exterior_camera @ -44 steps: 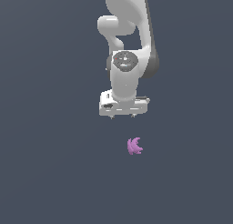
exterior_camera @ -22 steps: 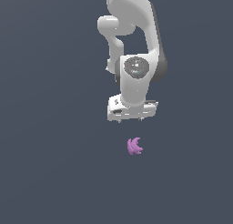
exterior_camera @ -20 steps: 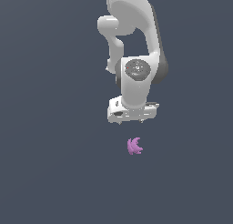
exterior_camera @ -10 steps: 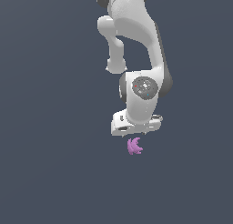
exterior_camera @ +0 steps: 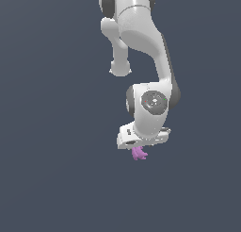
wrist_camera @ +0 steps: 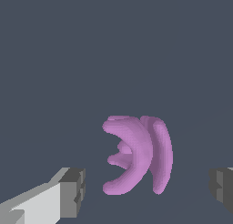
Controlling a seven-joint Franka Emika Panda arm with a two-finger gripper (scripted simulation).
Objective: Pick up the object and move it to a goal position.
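Standing wide apart in the wrist view, the two fingers of the gripper [wrist_camera: 145, 191] are seen with dark pads [wrist_camera: 74, 192] on either side of the object [wrist_camera: 139, 155], and a clear gap of grey ground is left between each pad and the purple-pink shape. Nothing is held and nothing is touched.

In the exterior view the gripper [exterior_camera: 141, 144] is set directly above the object [exterior_camera: 139, 153], whose upper part is covered by the white hand while its lower part shows just beneath it. The fingers themselves cannot be made out from that side.

Compared with the frame half a second earlier, the arm [exterior_camera: 146, 52] has been lowered further, so that the small gap then seen between hand and object has been closed in the picture. Over the last two seconds the wrist has been brought down and toward the exterior view's right, while the object has kept its place on the ground [exterior_camera: 47, 179].

The object is made of several curved, stubby prongs. Its long axis is seen to run across the line between the two pads, and the prong tips are turned toward the light-coloured finger.
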